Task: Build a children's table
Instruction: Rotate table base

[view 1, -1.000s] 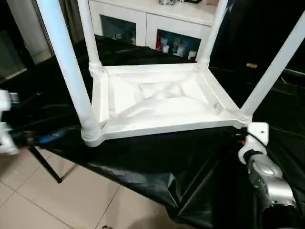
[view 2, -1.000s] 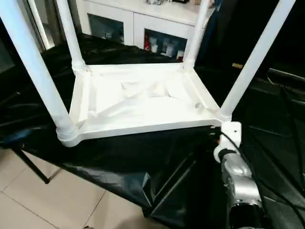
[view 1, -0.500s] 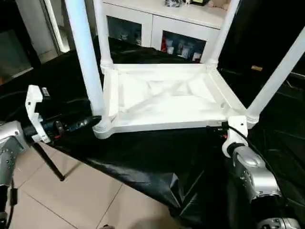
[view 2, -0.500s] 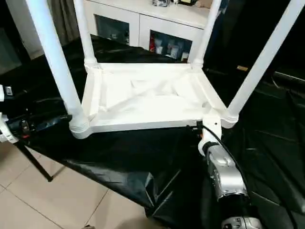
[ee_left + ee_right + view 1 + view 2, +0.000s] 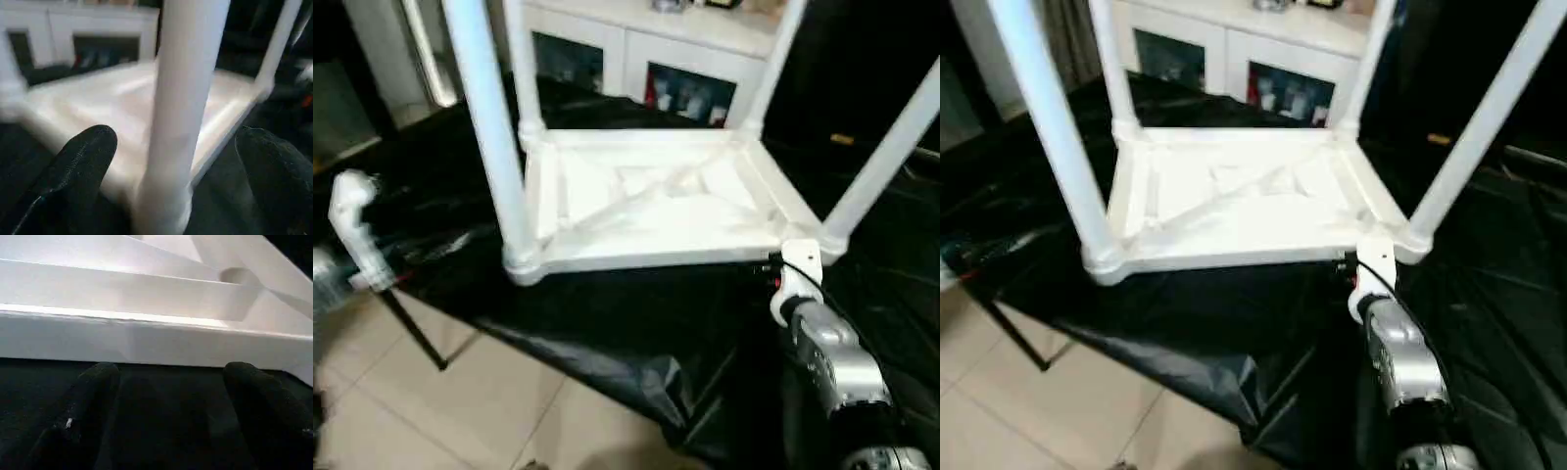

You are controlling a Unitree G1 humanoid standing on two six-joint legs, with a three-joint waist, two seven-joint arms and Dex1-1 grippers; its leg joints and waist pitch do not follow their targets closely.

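As the left arm swings in, left pincer point(image 5: 171, 161) now agape short of near table leg point(image 5: 183, 112); right pincer point(image 5: 166, 396) likewise agape.

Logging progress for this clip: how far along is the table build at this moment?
Done: the ribbed table top lies upside down on the black sheet with all four legs standing in its corner sockets. In hand: nothing is gripped; the left gripper, open, points toward the near-left leg from the left, and the right gripper, open, sits at the top's near edge. Left: apparently turning the table upright.
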